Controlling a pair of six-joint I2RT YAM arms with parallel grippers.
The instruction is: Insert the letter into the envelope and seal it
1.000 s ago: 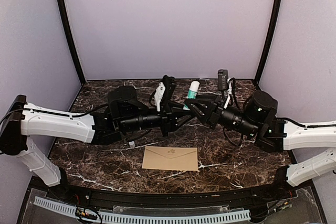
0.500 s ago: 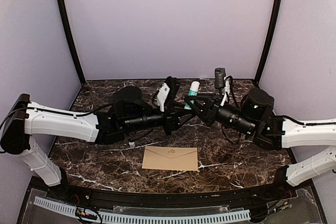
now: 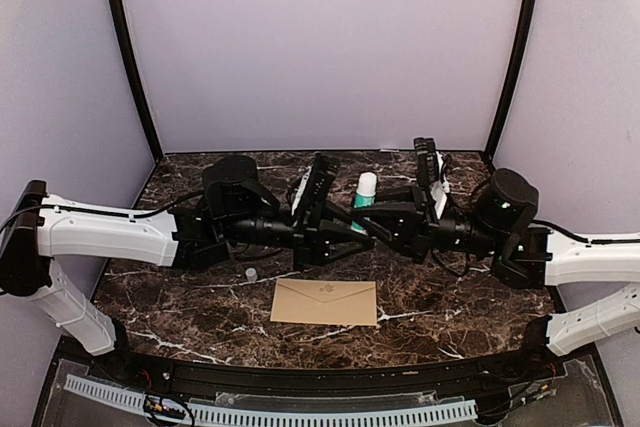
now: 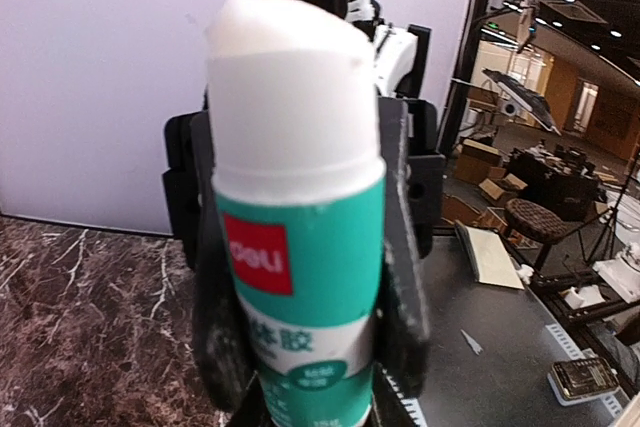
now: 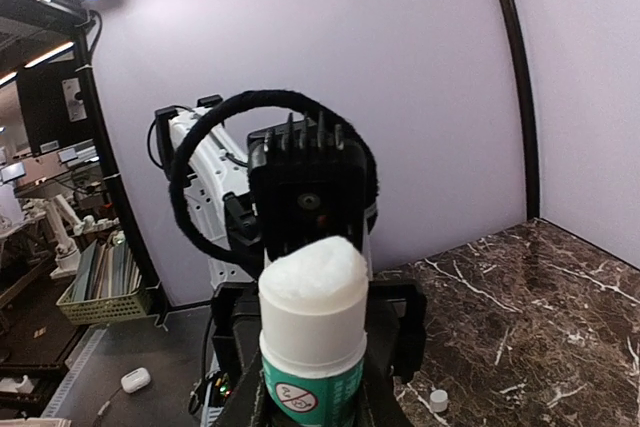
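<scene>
**A:** Far left of the counter (image 3: 170, 292), dark marble, and there's a small cap (image 3: 250, 273) sitting on its own just in front of the left arm.

**B:** Next along is the envelope (image 3: 325, 303). It's flat on the counter near the front edge, roughly midway between the two arms. Flap side up, flap folded down, little mark at the point. Nothing is touching it. Whether it's stuck down, I can't tell from up here.

**A:** Now behind it, in the middle. The left hand (image 3: 348, 235) reaches in level from the left. Its wrist view shows the fingers narrow, pressed against the bottom of the glue stick (image 3: 366, 192).

**B:** The stick is upright, green-and-white body, uncapped, with white glue standing proud of the top.

**A:** Just right of it, the right hand (image 3: 375, 222) comes in from the other side, nose to nose with the left. Its own camera gives the same picture, with the fingers tight on the foot of the stick.

**B:** So both hands are clamped on the one glue stick, low down?

**A:** That's how it reads. The stick is behind the envelope and apart from it. In the left wrist view the right hand's black fingers (image 4: 402, 277) flank the label on either side, scuffed white. From the right wrist you get the left hand head-on behind the stick, with its camera ringed by a loop of cable.

**B:** And marble stretching off to the right of that view, with a tiny white cap on it.
</scene>
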